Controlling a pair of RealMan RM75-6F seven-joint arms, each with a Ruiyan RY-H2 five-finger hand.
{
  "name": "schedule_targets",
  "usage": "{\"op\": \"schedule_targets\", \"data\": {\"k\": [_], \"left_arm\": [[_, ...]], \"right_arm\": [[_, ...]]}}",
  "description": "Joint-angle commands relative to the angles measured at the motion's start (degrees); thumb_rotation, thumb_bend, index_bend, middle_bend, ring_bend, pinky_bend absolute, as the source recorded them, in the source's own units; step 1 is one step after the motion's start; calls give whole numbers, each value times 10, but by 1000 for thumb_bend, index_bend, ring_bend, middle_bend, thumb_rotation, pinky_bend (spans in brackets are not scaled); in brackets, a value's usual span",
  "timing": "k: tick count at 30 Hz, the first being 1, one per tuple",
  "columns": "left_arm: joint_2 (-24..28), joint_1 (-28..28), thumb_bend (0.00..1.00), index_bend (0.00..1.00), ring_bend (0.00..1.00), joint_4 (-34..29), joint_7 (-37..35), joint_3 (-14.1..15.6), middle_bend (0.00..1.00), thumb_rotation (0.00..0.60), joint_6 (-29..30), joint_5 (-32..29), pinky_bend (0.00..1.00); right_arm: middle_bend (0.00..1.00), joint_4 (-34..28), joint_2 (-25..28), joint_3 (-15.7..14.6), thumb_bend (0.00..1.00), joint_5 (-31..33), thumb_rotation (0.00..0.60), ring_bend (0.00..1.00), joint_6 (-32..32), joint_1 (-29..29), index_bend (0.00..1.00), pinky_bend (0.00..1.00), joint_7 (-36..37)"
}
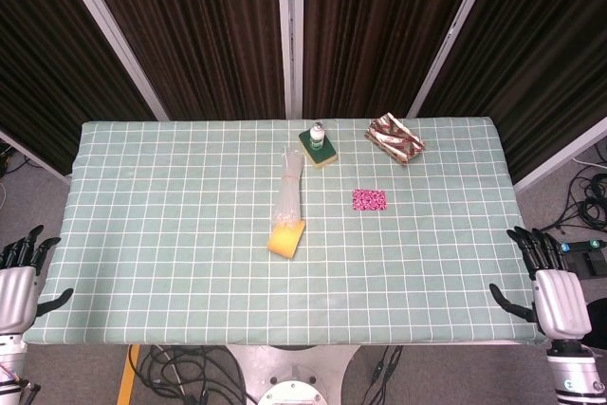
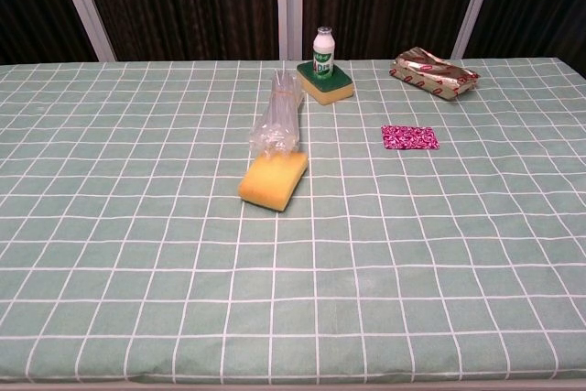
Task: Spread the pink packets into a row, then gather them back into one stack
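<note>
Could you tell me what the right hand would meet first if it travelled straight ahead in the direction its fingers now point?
Probably nothing: the right hand sits off the near right corner of the green checked tablecloth, fingers pointing along its right edge. That line looks free, though depth is unclear.

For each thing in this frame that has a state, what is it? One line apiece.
pink packets: lying flat in one compact pile, not spread, untouched
small bottle: upright on the green sponge
yellow sponge: flat, at the end of the clear plastic sleeve
foil-wrapped pack: lying near the far right edge
left hand: empty, fingers apart, off the table
right hand: empty, fingers apart, off the table
</note>
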Motion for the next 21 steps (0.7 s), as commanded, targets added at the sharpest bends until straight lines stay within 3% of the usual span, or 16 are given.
{"op": "schedule_targets", "data": {"k": [1, 8, 11, 14, 21], "left_arm": [[-1, 0, 126, 268, 153, 0, 1, 0, 180, 600, -1, -1, 165], [-4, 6, 126, 268, 153, 0, 4, 5, 180, 600, -2, -8, 165], [-4, 5, 127, 268, 153, -1, 7, 3, 180, 600, -5, -13, 165], [-3, 3, 127, 269, 153, -4, 10, 2, 180, 600, -7, -15, 165], [0, 2, 126, 268, 153, -10, 20, 0, 180, 600, -10, -20, 165]], "right_arm": [[88, -16, 9, 11, 176, 28, 555, 0, -57, 32, 122, 0, -25], [50, 13, -26, 67, 317, 143, 549, 0, -234, 152, 188, 0, -71], [43, 73, -68, 85, 410, 199, 533, 0, -319, 209, 227, 0, -75], [33, 149, -118, 95, 440, 247, 508, 0, -385, 261, 234, 0, -89], [7, 267, -209, 101, 466, 305, 384, 0, -465, 342, 234, 0, -114]]}}
